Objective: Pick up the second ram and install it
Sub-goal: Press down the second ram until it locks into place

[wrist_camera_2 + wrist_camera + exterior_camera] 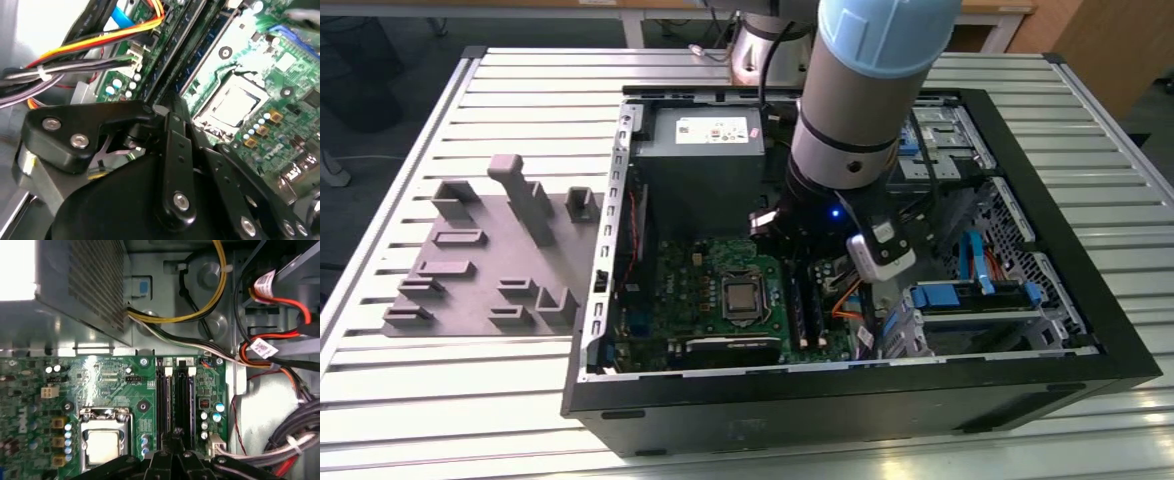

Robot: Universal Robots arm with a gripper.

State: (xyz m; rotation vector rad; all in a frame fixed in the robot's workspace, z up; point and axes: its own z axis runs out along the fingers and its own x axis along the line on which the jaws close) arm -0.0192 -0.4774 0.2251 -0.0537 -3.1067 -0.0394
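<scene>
Gripper sits low over the memory slots inside the open computer case, fingers drawn close together at a slot's near end; whether they pinch anything cannot be told. Dark sticks appear seated in the slots, so the second ram seems installed or nearly so. Beside them lies the processor socket.
</scene>
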